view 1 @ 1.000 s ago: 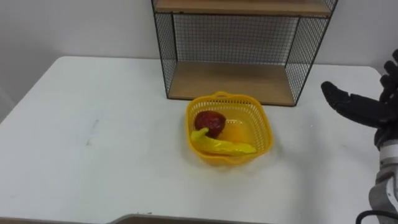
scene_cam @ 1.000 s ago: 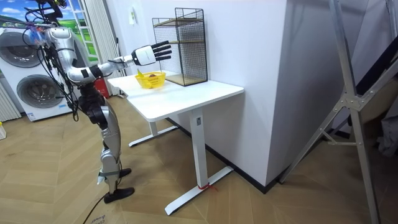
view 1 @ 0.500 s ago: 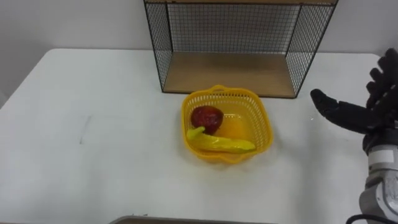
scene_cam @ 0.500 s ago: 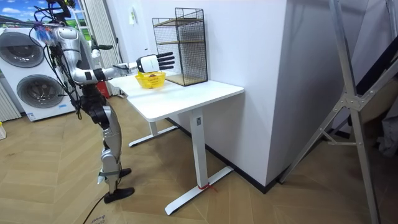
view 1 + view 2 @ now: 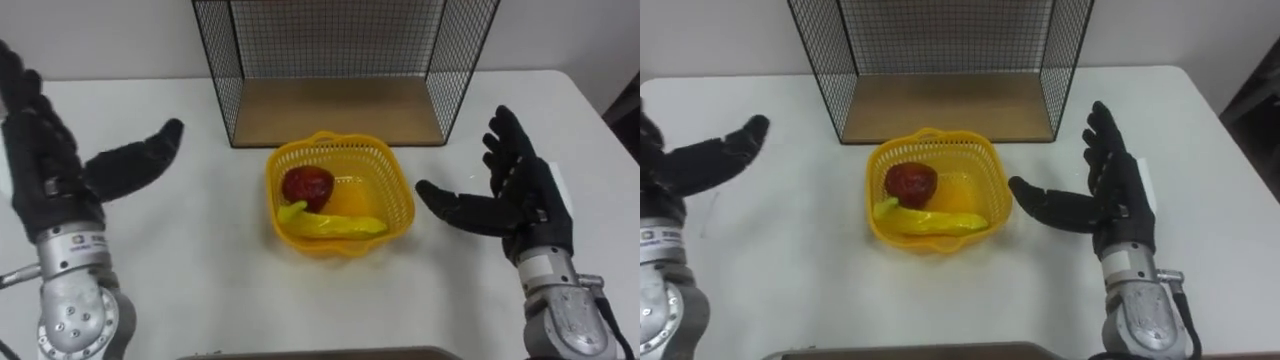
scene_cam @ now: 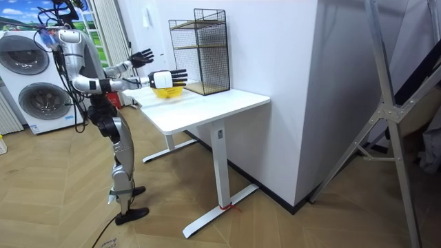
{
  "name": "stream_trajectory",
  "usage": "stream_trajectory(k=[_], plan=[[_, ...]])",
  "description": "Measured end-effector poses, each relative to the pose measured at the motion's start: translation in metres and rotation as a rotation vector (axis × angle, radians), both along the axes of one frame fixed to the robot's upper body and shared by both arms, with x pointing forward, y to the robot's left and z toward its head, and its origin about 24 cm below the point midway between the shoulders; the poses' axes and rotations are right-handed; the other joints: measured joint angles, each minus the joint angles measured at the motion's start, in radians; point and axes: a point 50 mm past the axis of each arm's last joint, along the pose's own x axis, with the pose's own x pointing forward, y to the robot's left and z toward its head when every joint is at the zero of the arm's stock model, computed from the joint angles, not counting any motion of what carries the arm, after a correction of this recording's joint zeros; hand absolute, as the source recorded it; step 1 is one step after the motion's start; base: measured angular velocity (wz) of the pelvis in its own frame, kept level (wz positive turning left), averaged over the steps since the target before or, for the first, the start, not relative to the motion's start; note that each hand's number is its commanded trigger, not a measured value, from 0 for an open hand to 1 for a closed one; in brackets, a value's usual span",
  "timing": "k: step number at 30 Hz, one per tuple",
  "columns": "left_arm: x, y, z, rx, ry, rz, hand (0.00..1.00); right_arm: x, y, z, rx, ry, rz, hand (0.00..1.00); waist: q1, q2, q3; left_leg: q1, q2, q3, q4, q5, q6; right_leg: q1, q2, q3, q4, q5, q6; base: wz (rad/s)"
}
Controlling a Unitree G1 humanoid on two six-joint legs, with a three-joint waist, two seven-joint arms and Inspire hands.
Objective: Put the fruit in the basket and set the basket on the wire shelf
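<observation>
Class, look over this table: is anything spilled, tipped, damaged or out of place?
Nothing stands out. The basket sits upright on the table before the shelf, with the banana, red fruit and orange fruit inside. The left robot hand and right robot hand hover open on either side, touching nothing.

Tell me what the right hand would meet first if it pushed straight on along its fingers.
Probably the right mesh side of the wire shelf: the right hand has open fingers aiming forward and slightly inward. The basket lies off that line, on the thumb's side. Depth is unclear, so it might slip past.
</observation>
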Motion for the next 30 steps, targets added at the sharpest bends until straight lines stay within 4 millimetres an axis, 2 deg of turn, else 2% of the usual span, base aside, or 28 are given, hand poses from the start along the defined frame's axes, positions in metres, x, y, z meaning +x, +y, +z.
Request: stream_trajectory(k=[3, 7, 10, 15, 23, 30], plan=[[0.002, -0.008, -0.009, -0.093, 0.035, -0.091, 0.0, 0.003, 0.001, 0.0, 0.011, -0.005, 0.002, 0.0, -0.002, 0.001, -0.0005, -0.001, 0.002, 0.01, 0.0, 0.0, 0.0, -0.006, 0.001, 0.008, 0.003, 0.0, 0.0, -0.11], [0.003, -0.013, -0.016, -0.217, 0.046, -0.171, 0.0, 0.007, 0.007, 0.003, 0.037, -0.025, 0.022, 0.0, -0.02, -0.011, 0.0008, -0.002, 0.003, 0.012, 0.0, 0.0, 0.0, -0.014, 0.001, 0.008, 0.015, 0.0, 0.0, -0.01], [0.003, -0.013, -0.024, -0.23, 0.076, -0.201, 0.0, 0.006, 0.008, -0.005, 0.049, 0.004, 0.025, 0.0, -0.021, -0.019, -0.0037, 0.003, 0.003, 0.012, -0.001, 0.0, 0.0, -0.008, 0.001, 0.008, 0.015, 0.0, 0.0, 0.0], [0.002, -0.013, -0.041, -0.243, 0.145, -0.199, 0.0, 0.004, 0.008, -0.017, 0.063, 0.051, 0.012, 0.0, -0.021, -0.021, -0.0043, 0.001, 0.003, 0.012, -0.001, 0.0, 0.0, -0.011, 0.001, 0.008, 0.016, 0.0, 0.0, 0.0], [0.003, -0.018, -0.041, -0.254, 0.138, -0.245, 0.0, 0.004, 0.01, -0.017, 0.067, 0.05, 0.033, 0.0, -0.02, -0.021, -0.0047, 0.001, 0.003, 0.012, -0.002, 0.0, 0.0, -0.013, 0.002, 0.007, 0.016, 0.0, 0.0, 0.0], [0.003, -0.021, -0.043, -0.361, 0.13, -0.265, 0.0, 0.004, 0.021, -0.02, 0.098, 0.058, 0.089, 0.0, -0.023, -0.024, -0.0039, 0.009, 0.003, 0.013, -0.001, 0.0, 0.0, -0.005, 0.001, 0.01, 0.014, 0.0, 0.0, 0.0]])
